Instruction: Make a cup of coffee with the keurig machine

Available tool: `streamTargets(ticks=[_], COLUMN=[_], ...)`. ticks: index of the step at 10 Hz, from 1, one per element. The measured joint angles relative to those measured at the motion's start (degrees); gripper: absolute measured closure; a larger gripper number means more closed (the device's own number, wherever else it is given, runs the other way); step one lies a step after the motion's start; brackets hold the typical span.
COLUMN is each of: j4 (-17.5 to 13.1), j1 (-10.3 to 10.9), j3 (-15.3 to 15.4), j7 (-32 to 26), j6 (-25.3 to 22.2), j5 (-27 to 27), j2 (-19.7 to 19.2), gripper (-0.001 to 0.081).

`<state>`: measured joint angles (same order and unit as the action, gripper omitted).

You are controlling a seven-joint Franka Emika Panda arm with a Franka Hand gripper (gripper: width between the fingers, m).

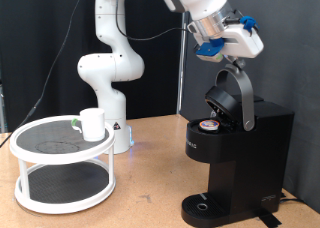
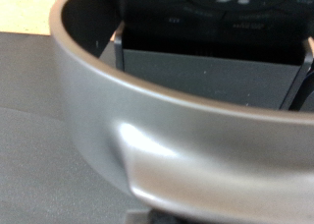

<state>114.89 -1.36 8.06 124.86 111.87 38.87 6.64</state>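
Observation:
The keurig machine [image 1: 243,153] stands at the exterior view's right with its rounded lid [image 1: 232,96] raised. A small pod with a reddish top [image 1: 208,125] sits in the open chamber. My gripper [image 1: 229,56] is at the top of the raised lid, against its handle. In the wrist view the silver lid handle [image 2: 147,126] fills the frame close up, with the machine's dark top panel beyond it; my fingers are closed together with nothing gripped between them. The white cup [image 1: 92,123] stands on a round rack at the exterior view's left, far from the gripper.
The white two-tier round rack [image 1: 60,176] holds the cup on its upper shelf. The machine's round drip tray [image 1: 205,205] has nothing on it. The arm's white base [image 1: 110,78] stands behind the rack. A black curtain hangs behind the table.

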Motion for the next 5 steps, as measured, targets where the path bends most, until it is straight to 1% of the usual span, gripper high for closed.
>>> streamTargets(ticks=[5], j4=[1.1], j1=[-1.3], j3=[-0.7], j7=[-1.2], j6=[-1.5], j5=[-1.7], j2=[0.9], gripper=[0.0801])
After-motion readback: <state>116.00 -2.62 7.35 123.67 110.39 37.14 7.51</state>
